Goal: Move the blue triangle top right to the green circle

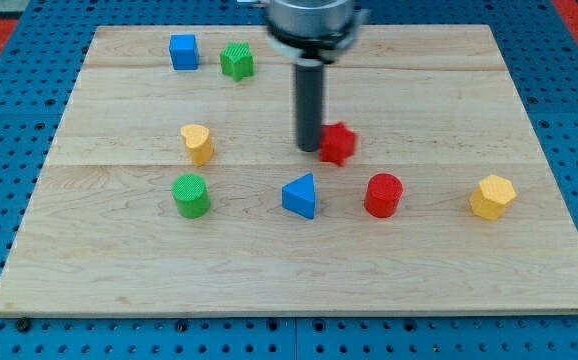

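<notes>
The blue triangle (300,196) lies on the wooden board (119,270) near the middle, a little toward the view's bottom. The green circle (191,195) stands to its left, about a hundred pixels away at the same height. My tip (310,149) rests on the board above the blue triangle, slightly to its right, and touches or nearly touches the left side of a red star-shaped block (338,143). The tip is apart from the blue triangle.
A red circle (383,194) sits right of the blue triangle. A yellow hexagon (492,196) is at the far right. A yellow heart (197,143) sits above the green circle. A blue cube (183,51) and a green star (236,61) are at the top left.
</notes>
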You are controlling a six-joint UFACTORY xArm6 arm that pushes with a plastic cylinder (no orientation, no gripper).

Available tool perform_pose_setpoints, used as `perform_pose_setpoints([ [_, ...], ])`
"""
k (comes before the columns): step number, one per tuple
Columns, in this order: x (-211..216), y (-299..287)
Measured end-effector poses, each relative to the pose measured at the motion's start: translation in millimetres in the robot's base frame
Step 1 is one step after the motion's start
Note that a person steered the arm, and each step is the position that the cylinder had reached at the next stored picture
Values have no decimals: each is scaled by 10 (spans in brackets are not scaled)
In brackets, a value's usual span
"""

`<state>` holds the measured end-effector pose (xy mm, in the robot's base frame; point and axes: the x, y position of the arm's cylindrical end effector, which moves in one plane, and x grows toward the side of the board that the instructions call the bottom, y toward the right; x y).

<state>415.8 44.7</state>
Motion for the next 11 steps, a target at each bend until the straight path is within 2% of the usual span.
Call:
perform_pose_setpoints([
  [1,285,375],
  [3,1004,80],
  [4,843,-597],
  [5,656,-910],
  [6,580,-539],
  [7,311,-353],
  [8,415,-860],
  [9,415,-985],
  [10,34,-614],
  [11,68,-1004],
])
